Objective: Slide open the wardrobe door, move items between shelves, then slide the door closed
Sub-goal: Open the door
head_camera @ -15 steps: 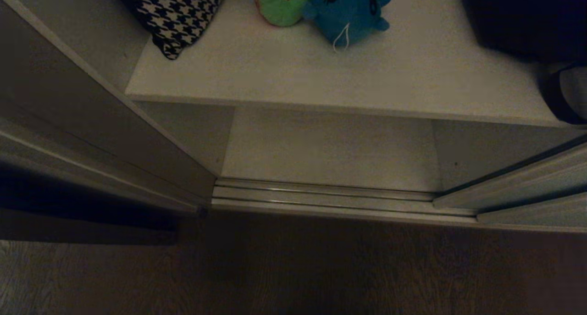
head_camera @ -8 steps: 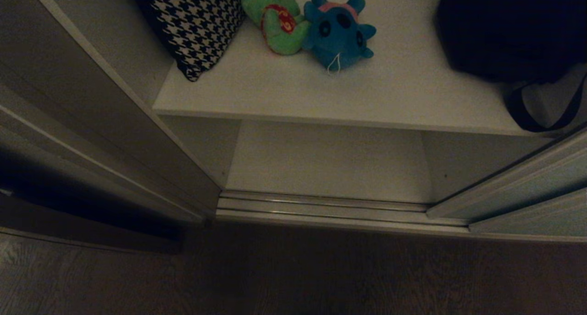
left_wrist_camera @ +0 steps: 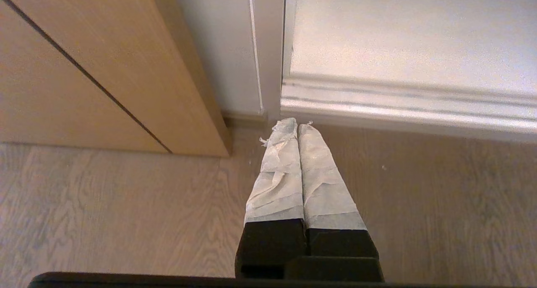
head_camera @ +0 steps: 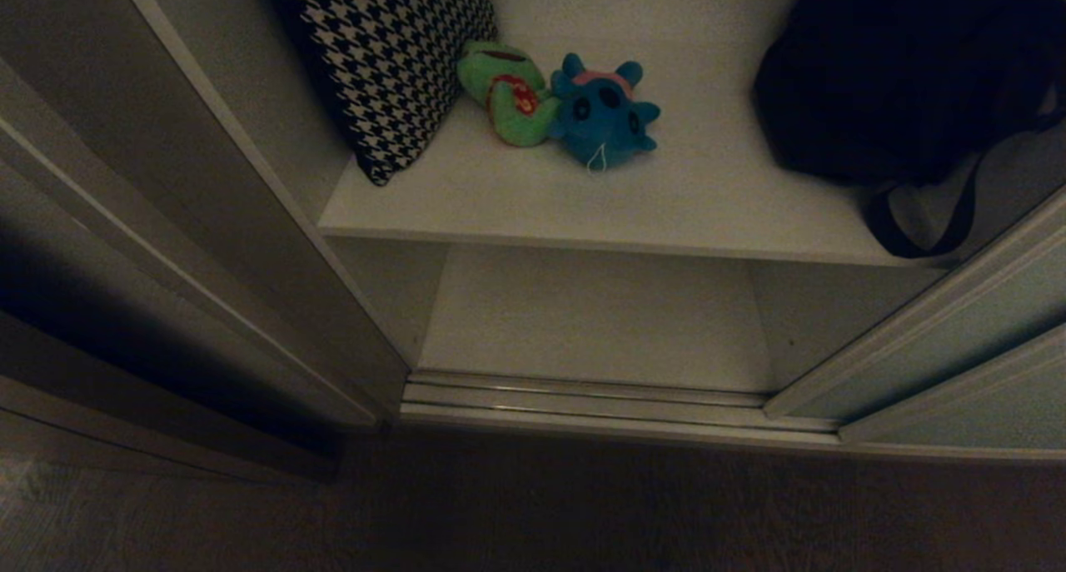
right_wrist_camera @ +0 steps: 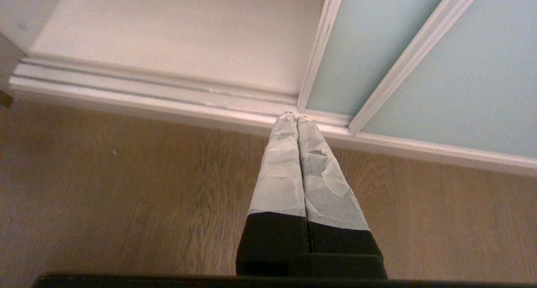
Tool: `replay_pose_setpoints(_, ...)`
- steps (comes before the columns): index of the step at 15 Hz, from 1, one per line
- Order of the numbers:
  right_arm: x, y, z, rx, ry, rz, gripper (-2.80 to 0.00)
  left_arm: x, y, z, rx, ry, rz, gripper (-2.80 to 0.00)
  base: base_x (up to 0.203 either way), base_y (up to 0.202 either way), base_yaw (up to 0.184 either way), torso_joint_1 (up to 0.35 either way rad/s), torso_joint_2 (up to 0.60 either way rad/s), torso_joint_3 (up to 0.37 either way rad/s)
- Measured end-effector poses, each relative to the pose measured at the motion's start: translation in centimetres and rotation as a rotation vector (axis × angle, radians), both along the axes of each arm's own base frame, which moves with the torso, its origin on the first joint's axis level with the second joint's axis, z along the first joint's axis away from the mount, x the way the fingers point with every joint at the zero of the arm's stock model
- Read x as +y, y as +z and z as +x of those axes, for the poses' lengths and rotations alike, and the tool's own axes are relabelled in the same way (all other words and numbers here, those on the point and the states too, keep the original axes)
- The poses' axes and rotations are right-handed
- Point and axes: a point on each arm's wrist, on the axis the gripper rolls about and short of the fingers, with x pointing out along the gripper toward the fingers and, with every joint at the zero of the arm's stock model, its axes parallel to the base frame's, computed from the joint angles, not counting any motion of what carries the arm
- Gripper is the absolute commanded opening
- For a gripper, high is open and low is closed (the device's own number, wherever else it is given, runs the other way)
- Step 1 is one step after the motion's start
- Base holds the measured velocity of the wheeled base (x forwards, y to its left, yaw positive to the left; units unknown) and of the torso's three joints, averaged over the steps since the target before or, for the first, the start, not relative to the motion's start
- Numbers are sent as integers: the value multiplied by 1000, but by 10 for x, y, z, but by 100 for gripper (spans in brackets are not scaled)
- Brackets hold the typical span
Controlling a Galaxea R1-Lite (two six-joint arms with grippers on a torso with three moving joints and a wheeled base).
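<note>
The sliding wardrobe door [head_camera: 933, 364] [right_wrist_camera: 419, 57] stands pushed to the right, and the wardrobe is open. A green frog-like plush [head_camera: 506, 93] and a teal plush [head_camera: 604, 112] lie side by side, touching, on the upper shelf [head_camera: 583, 197]. A bare lower shelf [head_camera: 595, 318] sits a step below it. Neither arm shows in the head view. My left gripper [left_wrist_camera: 297, 124] hangs shut and empty over the floor near the track's left end. My right gripper [right_wrist_camera: 295, 117] hangs shut and empty by the door's lower corner.
A houndstooth bag [head_camera: 391, 56] leans at the upper shelf's left, touching the green plush. A big black bag [head_camera: 899, 72] with a strap fills its right. A ribbed floor track [head_camera: 583, 401] runs along the front. Wooden panelling [left_wrist_camera: 84, 70] stands to the left.
The head view has tilted upward: the shelves, plush toys and bags have all slid down the picture and more of the upper shelf shows. Nothing on the shelves moved.
</note>
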Motion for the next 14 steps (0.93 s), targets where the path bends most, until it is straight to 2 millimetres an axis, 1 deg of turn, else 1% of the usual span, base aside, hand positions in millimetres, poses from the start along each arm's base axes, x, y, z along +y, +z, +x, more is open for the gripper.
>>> replay_pose_setpoints(3, 0, 0, 0, 0, 0, -1, -280, 0, 0, 0, -1, 0, 0, -280, 0, 0, 0, 3, 2, 190)
replay_pose_setpoints(14, 0, 0, 0, 0, 0, -1, -280, 0, 0, 0, 0, -1, 6, -280, 0, 0, 0, 1, 1, 25)
